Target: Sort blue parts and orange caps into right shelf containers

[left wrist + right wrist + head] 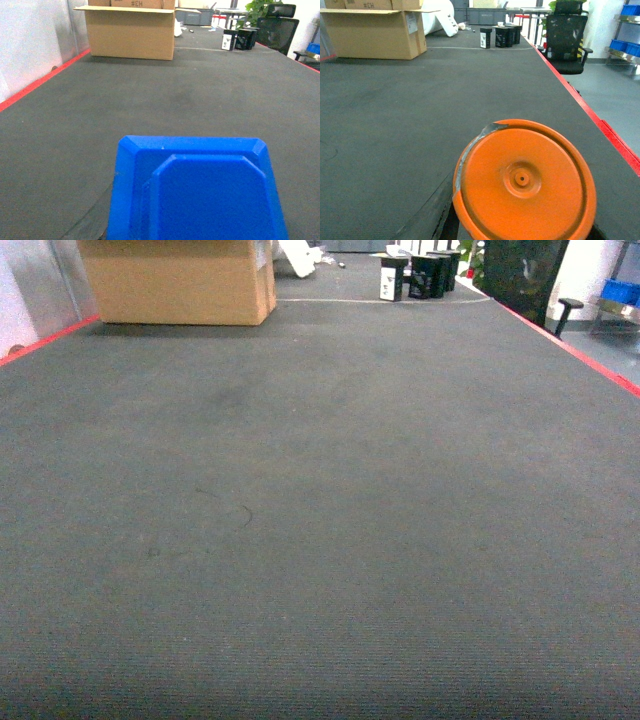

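A blue part with chamfered corners and a raised inner panel is seen filling the lower middle of the left wrist view, directly in front of the left gripper, whose jaws are closed on the part. An orange cap, round with a small centre hole, is seen likewise just ahead of the right gripper, whose jaws are also closed, on the cap. Beyond both, a dark grey carpeted table edged with red tape is spread out. Far ahead of the jaws, a cardboard box, small black boxes and a black office chair are placed. Blue containers on a shelf are glimpsed far off to the right.
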Available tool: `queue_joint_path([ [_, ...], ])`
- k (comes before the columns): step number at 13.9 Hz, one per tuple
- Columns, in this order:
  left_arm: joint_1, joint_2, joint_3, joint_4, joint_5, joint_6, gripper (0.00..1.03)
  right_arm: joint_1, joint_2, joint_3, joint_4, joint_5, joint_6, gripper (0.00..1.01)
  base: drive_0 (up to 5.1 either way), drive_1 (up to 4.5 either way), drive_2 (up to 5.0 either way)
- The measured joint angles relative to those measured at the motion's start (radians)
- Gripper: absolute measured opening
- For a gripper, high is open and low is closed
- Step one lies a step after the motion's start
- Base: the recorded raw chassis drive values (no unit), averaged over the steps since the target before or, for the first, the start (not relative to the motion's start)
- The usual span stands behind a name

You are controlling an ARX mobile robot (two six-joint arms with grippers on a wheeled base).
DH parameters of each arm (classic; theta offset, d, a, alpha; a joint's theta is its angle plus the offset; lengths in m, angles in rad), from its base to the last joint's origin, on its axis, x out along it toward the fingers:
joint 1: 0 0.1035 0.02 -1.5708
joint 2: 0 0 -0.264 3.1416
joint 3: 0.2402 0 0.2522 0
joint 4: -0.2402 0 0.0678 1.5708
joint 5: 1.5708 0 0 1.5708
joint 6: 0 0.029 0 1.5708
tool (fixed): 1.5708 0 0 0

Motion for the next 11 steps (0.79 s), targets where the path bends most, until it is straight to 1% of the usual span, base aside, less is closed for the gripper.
queue_joint_path([
  [2,0.0,-0.044,-0.011,-0.026,0.0,0.0,0.42,0.0,-0.041,-0.026,-0.011,0.0,-0.001,0.44,0.0,0.0,0.0],
  [3,0.0,-0.062,-0.035,-0.008,0.0,0.0,0.42,0.0,-0.053,-0.026,-0.018,0.0,-0.002,0.44,0.0,0.0,0.0],
  [4,0.0,-0.077,-0.035,-0.031,-0.003,0.0,0.42,0.0,-0.163,-0.026,-0.173,-0.002,-0.003,0.44,0.0,0.0,0.0],
  [5,0.0,-0.099,-0.035,-0.047,-0.001,0.0,0.42,0.0,-0.216,-0.026,-0.172,-0.002,-0.003,0.44,0.0,0.0,0.0],
  [8,0.0,-0.146,-0.035,-0.096,0.0,0.0,0.42,0.0,-0.214,-0.026,-0.176,0.0,-0.003,0.44,0.0,0.0,0.0],
  [9,0.0,-0.177,-0.035,-0.14,-0.001,0.0,0.42,0.0,-0.214,-0.026,-0.182,-0.001,-0.003,0.44,0.0,0.0,0.0],
  [10,0.0,-0.271,-0.035,-0.276,0.0,0.0,0.42,0.0,-0.214,-0.026,-0.181,0.0,-0.003,0.44,0.0,0.0,0.0],
  [11,0.0,-0.313,-0.035,-0.274,0.0,0.0,0.42,0.0,-0.214,-0.026,-0.182,0.0,-0.003,0.44,0.0,0.0,0.0],
])
